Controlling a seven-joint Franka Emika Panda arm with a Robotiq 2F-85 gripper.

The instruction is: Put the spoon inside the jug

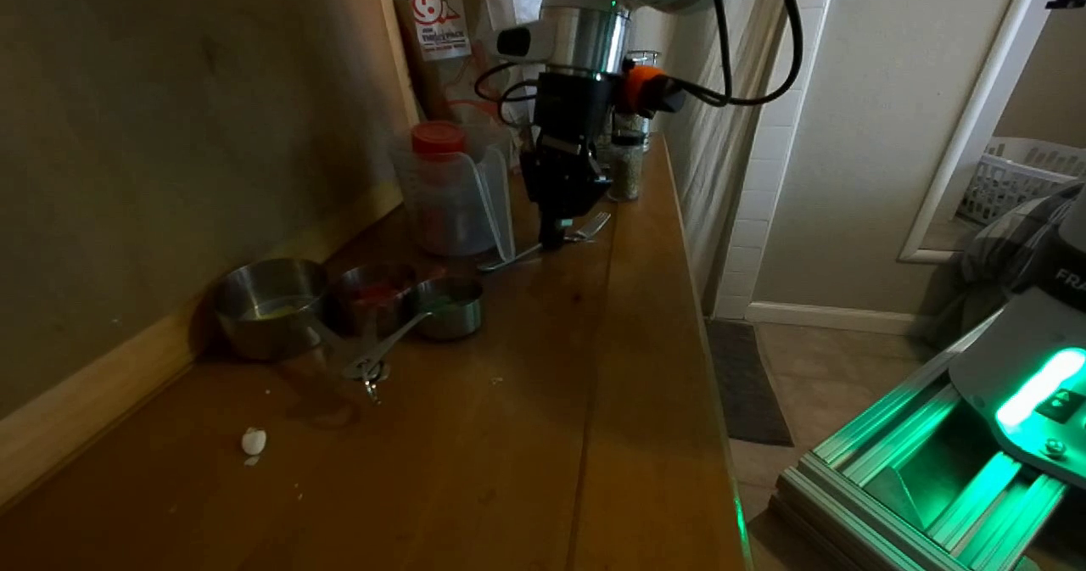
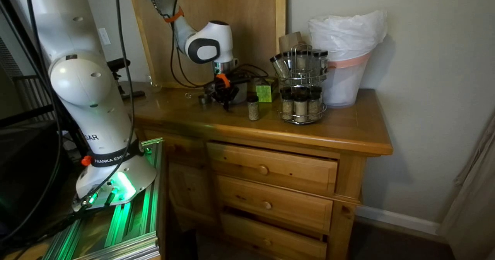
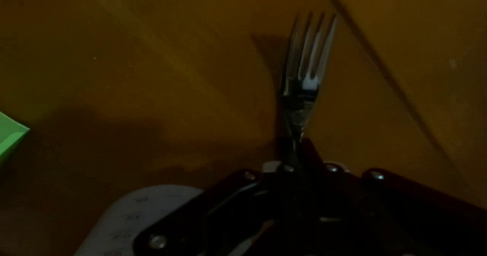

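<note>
Silver fork (image 3: 301,85) is pinched between the jaws of the black gripper (image 1: 553,238) at the wooden dresser top (image 1: 509,435). A clear jug (image 1: 465,225) stands nearby.

In an exterior view the camera looks lengthwise down the table (image 1: 526,435) from one end, the fork (image 1: 587,232) well off, the base (image 1: 1014,350) at the right edge. In an exterior view it stands back before the drawers (image 2: 278,171), facing them from above, the base at left. Both share table, base and pincer (image 1: 554,236). The wrist camera looks down past the pincer, close upon the same fork.
</note>
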